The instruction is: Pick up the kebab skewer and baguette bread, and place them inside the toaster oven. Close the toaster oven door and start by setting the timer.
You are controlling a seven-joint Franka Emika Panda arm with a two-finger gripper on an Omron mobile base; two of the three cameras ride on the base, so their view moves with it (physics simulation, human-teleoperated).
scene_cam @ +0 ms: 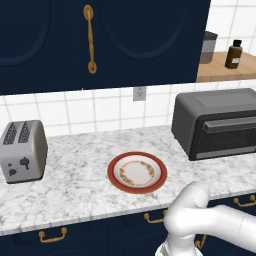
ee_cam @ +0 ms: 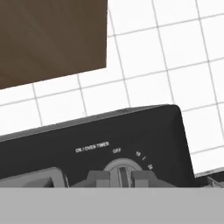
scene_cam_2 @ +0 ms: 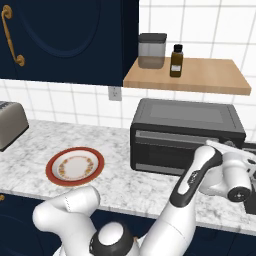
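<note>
The toaster oven (scene_cam: 220, 125) (scene_cam_2: 185, 135) stands at the right of the counter. Its door (scene_cam: 227, 137) (scene_cam_2: 167, 150) is up and closed, the bar handle along its top. My gripper (ee_cam: 121, 177) (scene_cam_2: 249, 167) is at the oven's right control panel. In the hand view its two fingertips (ee_cam: 98, 178) sit on either side of the timer knob (ee_cam: 122, 169), close against its ridge. The knob is under the "ON / OVEN TIMER" label and points near OFF. The kebab skewer and baguette bread are hidden from sight.
A red-rimmed plate (scene_cam: 137, 172) (scene_cam_2: 75, 166) lies bare in the middle of the counter. A silver two-slot toaster (scene_cam: 22, 150) stands at the left. Above the oven, a wooden shelf (scene_cam_2: 200, 75) carries a jar (scene_cam_2: 152, 50) and a dark bottle (scene_cam_2: 175, 60).
</note>
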